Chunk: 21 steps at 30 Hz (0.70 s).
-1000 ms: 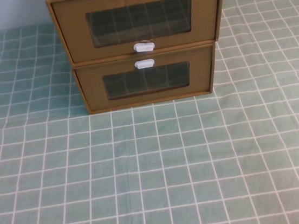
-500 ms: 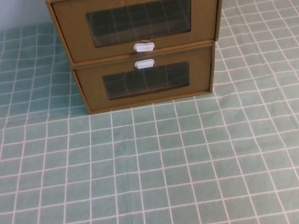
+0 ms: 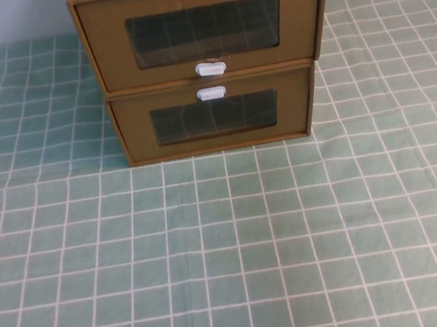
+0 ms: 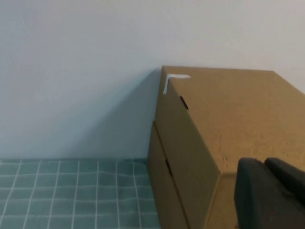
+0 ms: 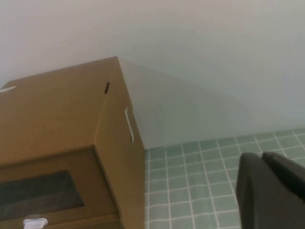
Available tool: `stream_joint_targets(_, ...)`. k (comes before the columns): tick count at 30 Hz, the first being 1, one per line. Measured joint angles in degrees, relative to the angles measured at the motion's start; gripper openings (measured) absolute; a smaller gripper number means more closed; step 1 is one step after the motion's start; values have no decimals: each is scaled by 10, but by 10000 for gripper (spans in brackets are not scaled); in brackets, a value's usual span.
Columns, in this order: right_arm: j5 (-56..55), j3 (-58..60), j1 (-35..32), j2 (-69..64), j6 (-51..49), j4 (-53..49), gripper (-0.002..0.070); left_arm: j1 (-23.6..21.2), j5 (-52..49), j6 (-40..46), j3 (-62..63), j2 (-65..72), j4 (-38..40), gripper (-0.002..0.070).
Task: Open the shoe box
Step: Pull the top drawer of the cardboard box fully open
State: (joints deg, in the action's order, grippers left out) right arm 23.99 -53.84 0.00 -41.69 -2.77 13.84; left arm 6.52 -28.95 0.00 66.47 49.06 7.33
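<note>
Two shoe boxes sat stacked, shut | right gripper, jaws together, hung right of them; left gripper, state untellable, left | straight pull on a white tab looked best

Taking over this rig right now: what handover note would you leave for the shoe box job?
Left gripper: raised left of the upper shoe box.
Right gripper: shut, holding nothing, raised to its right.
Upper box sits on the lower shoe box, far across the checked cloth; both closed.
Done: nothing. Left: reach a white handle and pull open.
</note>
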Motion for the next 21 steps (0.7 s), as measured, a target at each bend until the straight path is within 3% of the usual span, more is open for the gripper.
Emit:
stream_joint_targets(5,-53,-2,29,-64,11,25,-14,0,78,13,30,72,56,-5)
stream_joint_targets(9,-62,-14,85,-146,104,20,-14,0,87,39,62,126,109,-5)
stream_joint_targets(16,-7,-107,190,-285,220,18,-14,0,-53,228,209,265,250,-5)
stream_joint_targets(21,74,-193,271,-351,305,16,-14,0,-192,320,351,376,304,-5)
